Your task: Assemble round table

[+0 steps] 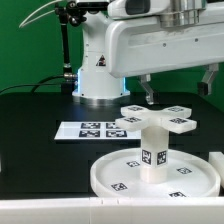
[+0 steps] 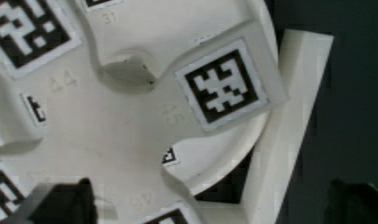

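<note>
The round disc lies flat at the front of the table. The short cylinder leg stands upright on its middle. The cross-shaped base sits on top of the leg, with tags on its arms. My gripper hangs just above the cross-shaped base, open and empty, with its fingers spread to either side. In the wrist view the cross-shaped base fills the picture. The disc shows under it. My gripper is open, with only its dark fingertips showing.
The marker board lies flat behind the disc, towards the exterior view's left. The robot's white base stands behind it. A white straight bar lies by the disc at the exterior view's right edge. It also shows in the wrist view.
</note>
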{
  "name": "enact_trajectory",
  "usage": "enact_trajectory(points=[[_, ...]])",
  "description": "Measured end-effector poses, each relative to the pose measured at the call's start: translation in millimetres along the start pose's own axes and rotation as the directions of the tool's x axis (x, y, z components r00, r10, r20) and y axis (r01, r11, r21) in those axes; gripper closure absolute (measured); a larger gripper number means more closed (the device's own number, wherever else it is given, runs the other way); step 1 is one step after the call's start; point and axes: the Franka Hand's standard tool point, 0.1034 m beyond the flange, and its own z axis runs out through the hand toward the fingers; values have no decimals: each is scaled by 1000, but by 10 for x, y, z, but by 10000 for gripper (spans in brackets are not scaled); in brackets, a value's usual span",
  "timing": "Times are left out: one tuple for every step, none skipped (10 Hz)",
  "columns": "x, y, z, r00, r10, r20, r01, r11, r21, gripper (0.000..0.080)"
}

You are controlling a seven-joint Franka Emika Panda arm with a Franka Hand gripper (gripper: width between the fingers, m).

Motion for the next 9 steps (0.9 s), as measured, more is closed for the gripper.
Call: enact_trajectory(points=[[-1,12,1,998,-60,0,60,998,0,150],[-2,16,2,992,-125,0,125,992,-1,150],[-3,20,4,981,-193,0,193,981,-1,150],[-4,26,7,962,-272,1,272,962,-1,150],[-8,43,18,918,-396,0,396,918,-5,150],[16,50,19,853,-521,1,521,853,-31,150],[44,40,25,766,-643,9,642,764,-67,150],[31,53,38,678,-734,26,734,676,-68,150],[26,95,35,645,-763,31,763,642,-68,150]])
